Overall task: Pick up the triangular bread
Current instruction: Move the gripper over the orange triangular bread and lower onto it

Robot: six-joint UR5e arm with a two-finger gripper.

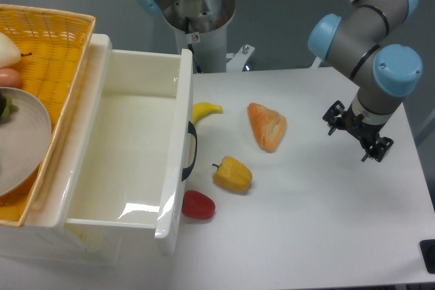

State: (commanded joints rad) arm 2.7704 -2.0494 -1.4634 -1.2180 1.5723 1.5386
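The triangular bread (266, 125) is an orange-tan wedge with a paler creased top, lying on the white table a little right of the middle. My gripper (356, 138) hangs at the right side of the table, well to the right of the bread and not touching it. Its two dark fingers stand apart, open and empty.
A yellow bell pepper (232, 174) lies below-left of the bread. A small banana (205, 110) and a red toy (198, 205) lie by the white bin (173, 168) with its black handle. A yellow basket (61, 39) with a plate stands at far left. The arm's base (194, 11) is at the back.
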